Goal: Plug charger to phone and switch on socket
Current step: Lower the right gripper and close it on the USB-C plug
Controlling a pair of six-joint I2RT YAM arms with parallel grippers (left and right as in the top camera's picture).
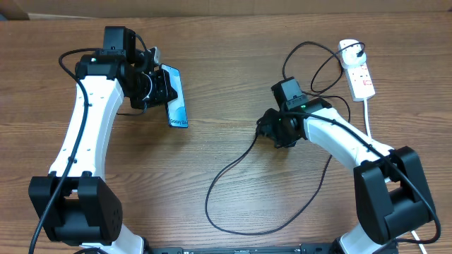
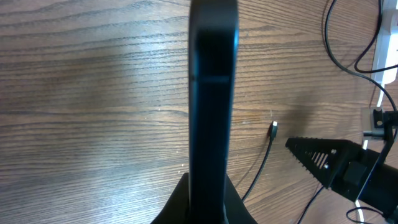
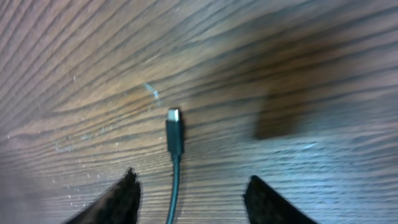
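**Overhead view.** The left gripper is clenched on the phone at the left-centre of the table. The phone's light blue screen is visible from above, with printed text near its nearer end. The socket, a white strip with red markings, lies at the far right edge. The black cable of the charger runs from the socket's far end in wide loops across the middle of the table. The right gripper is low over this cable, well apart from the phone.

**Left wrist view.** The phone appears edge-on as a dark vertical bar, grasped at its lower end by the left gripper. To its right the plug tip of the charger rests on the wood, with a toothed finger of the right gripper near it.

**Right wrist view.** The plug tip lies flat on the table. The right gripper is released. Its two fingers stand on either side of the cable, and neither touches it.
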